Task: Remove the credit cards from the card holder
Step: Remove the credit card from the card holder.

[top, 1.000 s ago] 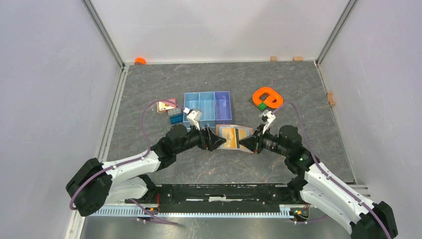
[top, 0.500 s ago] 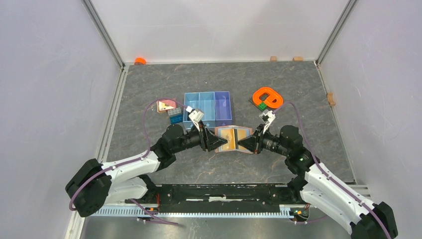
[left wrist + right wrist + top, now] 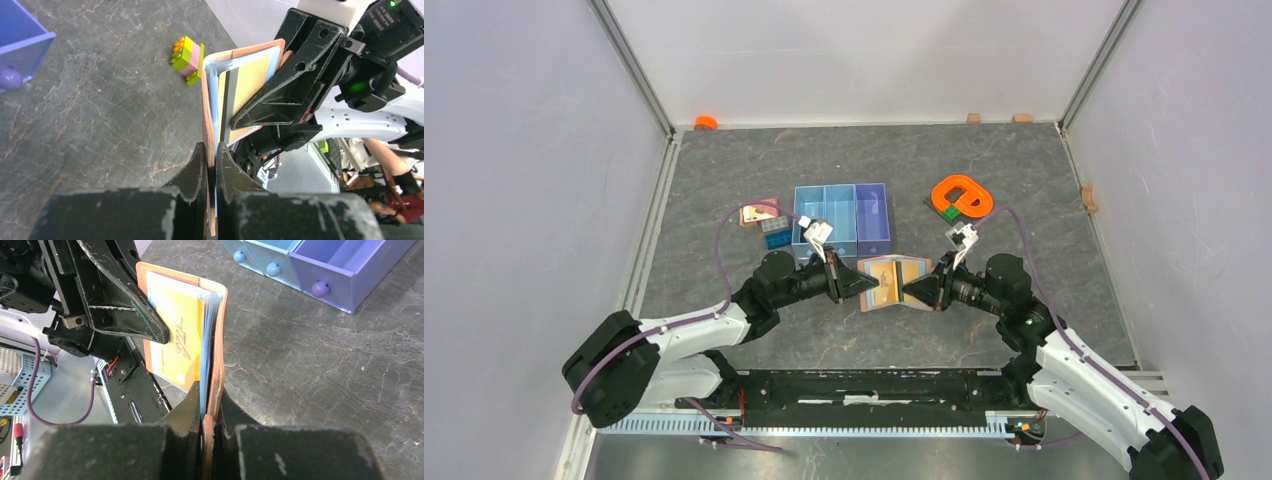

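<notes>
The card holder (image 3: 892, 281), salmon-brown with grey-blue pockets, is held open between my two grippers over the table. My left gripper (image 3: 873, 285) is shut on its left flap (image 3: 207, 115); the leather and the blue lining sit between the jaws (image 3: 211, 156). My right gripper (image 3: 910, 290) is shut on the right flap (image 3: 218, 340), jaws pinching the leather edge (image 3: 207, 402). A golden credit card (image 3: 172, 325) lies in the inner pocket. In the left wrist view a black magnetic stripe (image 3: 228, 105) shows across the face of a golden card (image 3: 250, 80).
A blue three-compartment tray (image 3: 842, 217) stands just behind the card holder. Toy bricks (image 3: 774, 236) and a pink block (image 3: 759, 211) lie to its left, and an orange ring-shaped piece (image 3: 961, 196) to its right. A small brick stack (image 3: 189, 60) sits near the holder.
My left gripper has gone from open to shut on the card holder's left flap. The right gripper has kept its grip, and the holder has barely shifted.
</notes>
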You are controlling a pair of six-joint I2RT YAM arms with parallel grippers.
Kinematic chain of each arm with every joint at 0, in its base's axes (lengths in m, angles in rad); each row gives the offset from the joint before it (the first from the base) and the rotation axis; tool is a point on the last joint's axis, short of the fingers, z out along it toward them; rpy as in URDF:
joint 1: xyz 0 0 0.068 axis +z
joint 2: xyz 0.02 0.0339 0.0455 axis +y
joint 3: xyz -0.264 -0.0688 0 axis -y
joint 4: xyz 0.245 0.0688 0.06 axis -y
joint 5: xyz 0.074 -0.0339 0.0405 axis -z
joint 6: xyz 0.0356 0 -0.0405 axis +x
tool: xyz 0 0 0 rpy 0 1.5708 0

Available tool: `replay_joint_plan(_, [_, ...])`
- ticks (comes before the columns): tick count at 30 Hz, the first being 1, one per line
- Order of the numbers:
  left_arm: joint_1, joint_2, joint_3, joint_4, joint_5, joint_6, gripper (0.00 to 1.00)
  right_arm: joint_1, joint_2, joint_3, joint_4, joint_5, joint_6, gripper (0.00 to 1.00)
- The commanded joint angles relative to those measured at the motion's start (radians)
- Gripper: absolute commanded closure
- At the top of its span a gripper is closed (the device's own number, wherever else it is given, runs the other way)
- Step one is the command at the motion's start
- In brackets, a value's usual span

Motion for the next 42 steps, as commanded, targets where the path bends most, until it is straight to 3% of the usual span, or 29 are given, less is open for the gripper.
replay_joint_plan(1, [-0.004, 0.005, -0.032, 0.093, -0.025, -0.112, 0.98, 0.004, 0.006, -0.008, 0.086, 0.020, 0.029, 1.00])
replay_joint_plan(7, [-0.004, -0.103, 0.062, -0.203, -0.022, -0.014, 0.98, 0.004, 0.039, 0.050, -0.001, 0.091, -0.034, 0.97])
replay_joint_plan(12, [-0.004, -0.200, 0.042, -0.271, -0.089, 0.028, 0.98, 0.004, 0.097, 0.131, -0.081, 0.162, -0.101, 0.92])
replay_joint_plan(23, [-0.004, -0.204, -0.039, -0.180, -0.112, -0.009, 0.98, 0.003, 0.122, 0.108, -0.072, 0.236, -0.153, 0.64])
replay_joint_plan(29, [-0.004, -0.176, -0.092, -0.085, -0.116, -0.027, 0.98, 0.003, 0.081, 0.086, -0.072, 0.261, -0.161, 0.59])
replay_joint_plan(42, [-0.004, -0.159, -0.109, -0.047, -0.107, -0.031, 0.98, 0.002, 0.097, 0.068, -0.031, 0.171, -0.140, 0.59])
